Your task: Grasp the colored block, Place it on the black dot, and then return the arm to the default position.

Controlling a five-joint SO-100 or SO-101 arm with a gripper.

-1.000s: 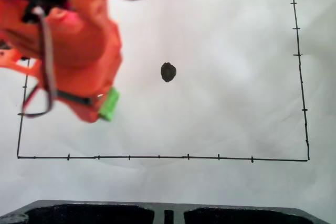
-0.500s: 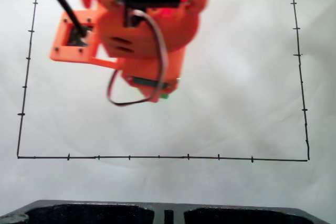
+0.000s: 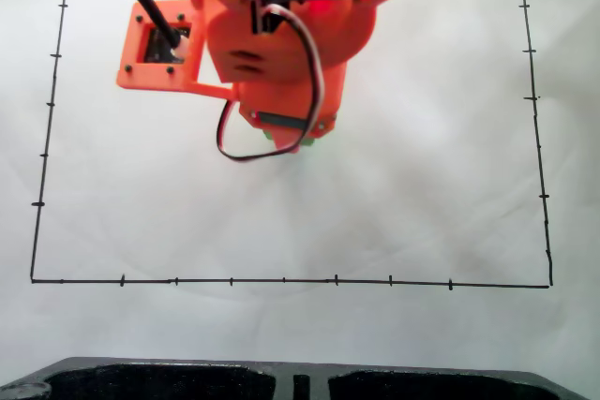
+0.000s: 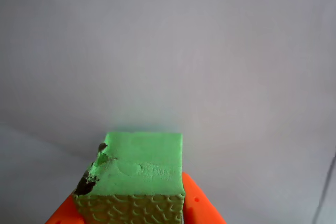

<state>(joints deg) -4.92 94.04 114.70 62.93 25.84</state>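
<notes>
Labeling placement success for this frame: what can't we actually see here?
- Black dot: fixed view, covered by the orange arm.
- Green block: fixed view, a sliver under the arm.
- Gripper: wrist view, cut off by bottom edge, though shut on the block.
- Block-paper contact: can't tell.

a white sheet [image 3: 422, 185] covers the table in the fixed view, lightly creased, with faint folds running across its lower half. a thin black border line [image 3: 281, 280] is drawn on it as a large rectangle, and short tick marks [image 3: 531, 50] cross that line at intervals along the bottom, left and right sides. a second horizontal line runs just inside the top edge. along the bottom of that view lies a dark, flat black edge [image 3: 187, 379] with a narrow vertical slot near its middle. in the wrist view the same pale surface [image 4: 220, 51] stretches out plain and grey-white.
</notes>
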